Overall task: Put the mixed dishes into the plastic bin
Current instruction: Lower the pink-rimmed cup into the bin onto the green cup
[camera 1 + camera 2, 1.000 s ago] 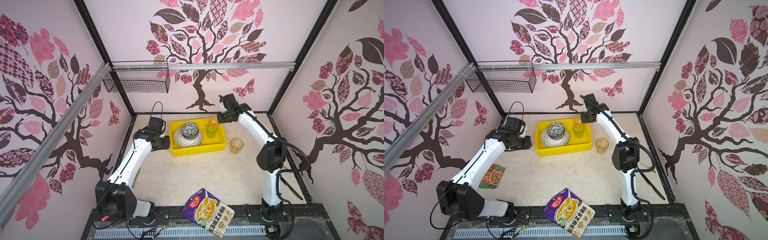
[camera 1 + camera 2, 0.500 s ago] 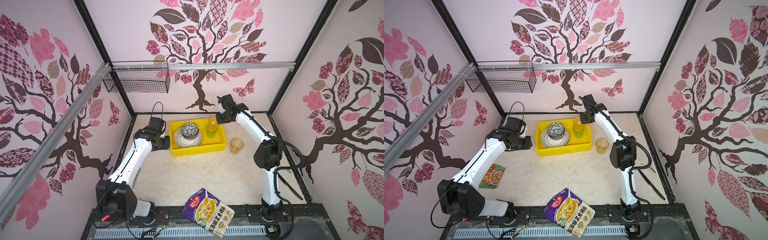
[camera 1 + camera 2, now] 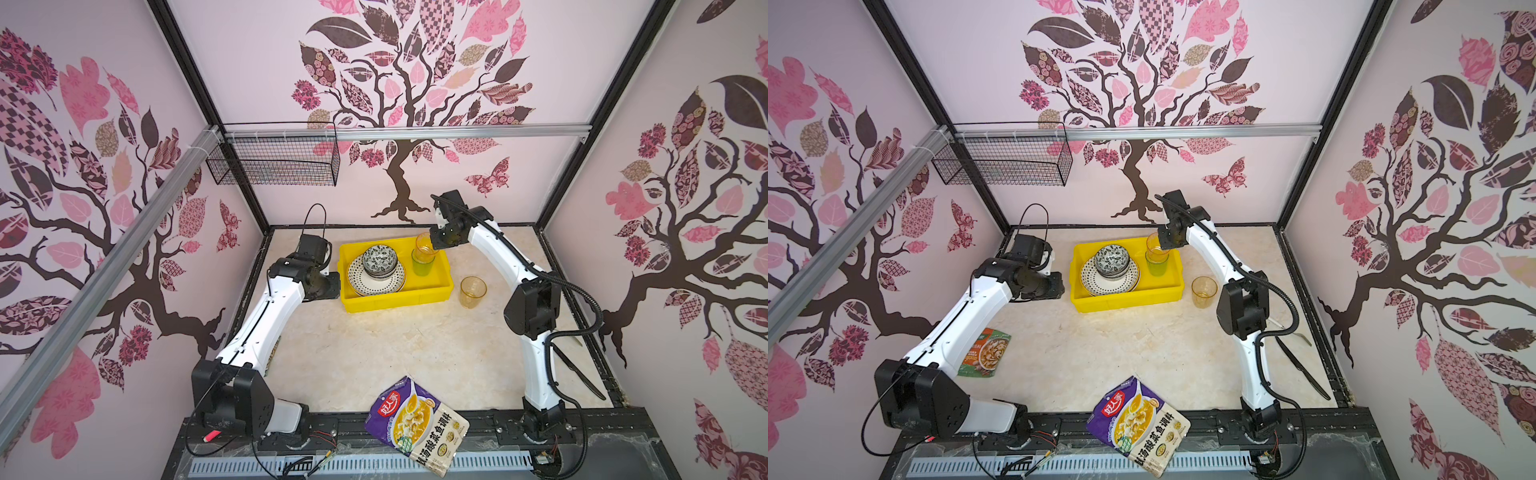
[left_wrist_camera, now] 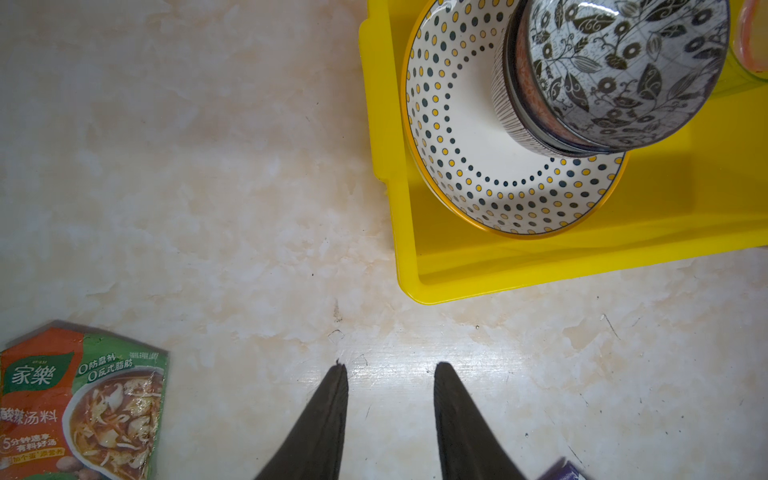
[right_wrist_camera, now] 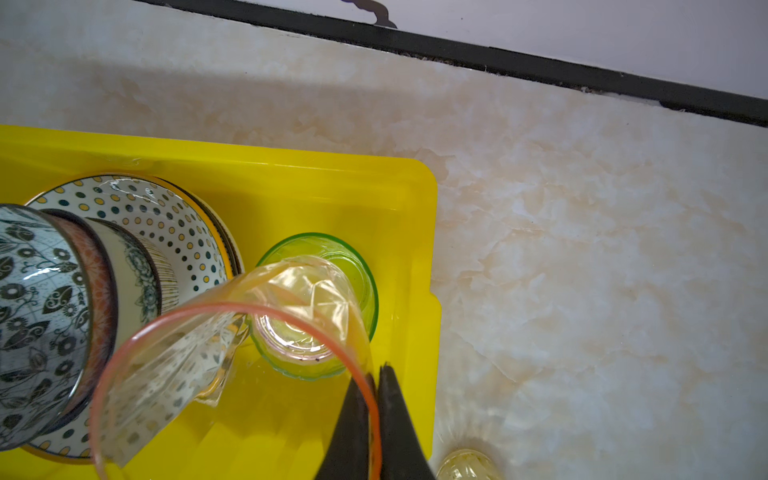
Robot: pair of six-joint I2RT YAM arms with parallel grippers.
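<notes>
The yellow plastic bin (image 3: pixel 395 301) (image 3: pixel 1129 300) holds a stack of plates, topmost a dotted plate (image 3: pixel 356 277) (image 4: pixel 465 137), with stacked patterned bowls (image 3: pixel 379 259) (image 4: pixel 623 70) on it. A green tumbler (image 3: pixel 423 266) (image 5: pixel 365 282) stands in the bin's right end. My right gripper (image 5: pixel 372 372) (image 3: pixel 436 244) is shut on the rim of a tilted pink tumbler (image 5: pixel 187 361) (image 3: pixel 424 242), whose base sits in the green tumbler's mouth. An amber tumbler (image 3: pixel 473 292) (image 3: pixel 1204 292) stands on the table right of the bin. My left gripper (image 4: pixel 391 368) (image 3: pixel 328 286) hangs open and empty beside the bin's left end.
A purple food pouch (image 3: pixel 417 424) lies on the front edge. A green-orange seasoning packet (image 3: pixel 986 353) (image 4: pixel 79 407) lies under the left arm. A black wire basket (image 3: pixel 274 160) hangs on the back left. A dark utensil (image 3: pixel 577 370) lies by the right wall.
My right arm has shifted slightly left with the pink tumbler, keeping it over the green one. The left arm has not moved.
</notes>
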